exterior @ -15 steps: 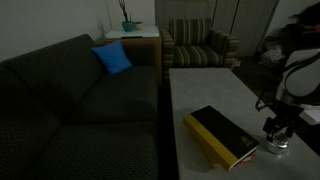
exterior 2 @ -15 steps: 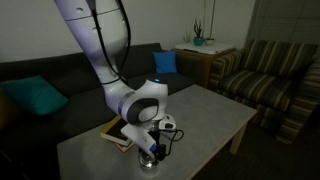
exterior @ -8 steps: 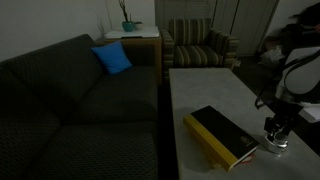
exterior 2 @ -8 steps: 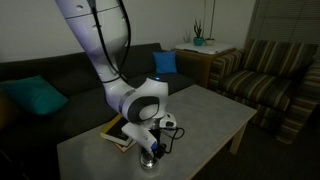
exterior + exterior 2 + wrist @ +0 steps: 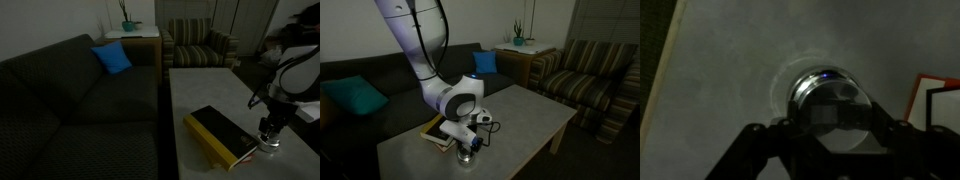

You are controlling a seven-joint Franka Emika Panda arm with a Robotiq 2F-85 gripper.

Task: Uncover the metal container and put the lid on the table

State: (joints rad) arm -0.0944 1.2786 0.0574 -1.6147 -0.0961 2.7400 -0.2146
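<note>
The metal container (image 5: 273, 144) is a small shiny round tin on the pale table (image 5: 210, 85), beside a black-and-yellow book (image 5: 222, 135). My gripper (image 5: 270, 136) stands straight over it. In the wrist view the gripper (image 5: 830, 122) is shut on the lid (image 5: 845, 133), a silvery round cap held between dark fingers (image 5: 780, 135). The tin's bright rim (image 5: 808, 82) shows just beyond the cap. In an exterior view the gripper (image 5: 468, 149) hides most of the tin (image 5: 467, 159). Whether the lid has come off the rim I cannot tell.
The book (image 5: 440, 131) lies close beside the tin, and its red-edged corner (image 5: 940, 100) shows in the wrist view. A dark sofa (image 5: 80, 110) with a blue cushion (image 5: 113, 58) runs along the table. A striped armchair (image 5: 200, 45) and a plant side table (image 5: 130, 35) stand beyond.
The jaws have gone from open to shut on the lid. The gripper has since shifted slightly towards the book.
</note>
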